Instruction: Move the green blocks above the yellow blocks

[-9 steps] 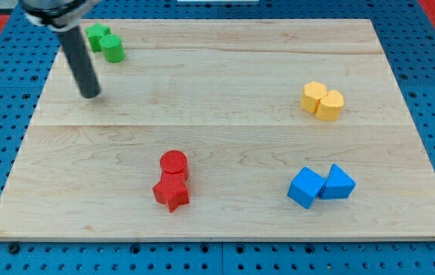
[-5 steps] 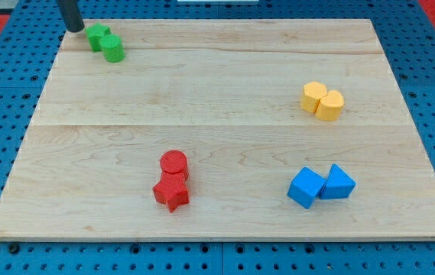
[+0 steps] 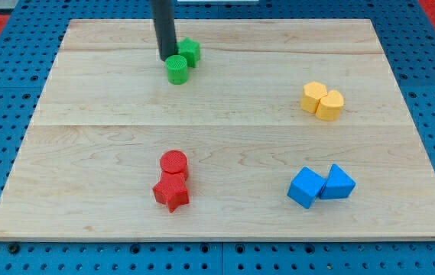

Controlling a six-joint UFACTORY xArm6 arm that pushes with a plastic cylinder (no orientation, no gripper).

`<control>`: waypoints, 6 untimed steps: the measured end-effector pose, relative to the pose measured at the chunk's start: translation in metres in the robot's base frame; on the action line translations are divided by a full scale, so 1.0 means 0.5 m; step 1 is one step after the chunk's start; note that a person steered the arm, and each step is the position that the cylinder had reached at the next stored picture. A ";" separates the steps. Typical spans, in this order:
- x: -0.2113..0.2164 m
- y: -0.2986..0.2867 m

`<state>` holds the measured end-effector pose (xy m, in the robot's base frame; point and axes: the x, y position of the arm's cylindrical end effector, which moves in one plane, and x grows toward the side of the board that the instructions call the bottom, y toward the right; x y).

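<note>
Two green blocks sit near the view's top, left of centre: a green cylinder (image 3: pixel 176 69) and a second green block (image 3: pixel 189 52) just up and right of it, touching. My tip (image 3: pixel 166 58) rests against their left side, touching the cylinder's upper left. Two yellow blocks (image 3: pixel 323 101) lie side by side at the view's right, well to the right of and lower than the green pair.
A red cylinder (image 3: pixel 173 163) and a red star (image 3: pixel 172 192) sit together at the lower middle. A blue cube (image 3: pixel 306 187) and a blue triangular block (image 3: pixel 339 183) sit at the lower right. The wooden board (image 3: pixel 87 137) lies on a blue pegboard.
My tip went from the board's left side up to the top left corner, then swept right. The two green blocks slid right with it, from the top left corner to left of centre.
</note>
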<state>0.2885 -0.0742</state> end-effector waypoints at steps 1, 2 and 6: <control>-0.046 0.015; -0.043 0.097; -0.003 0.347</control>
<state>0.2868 0.0993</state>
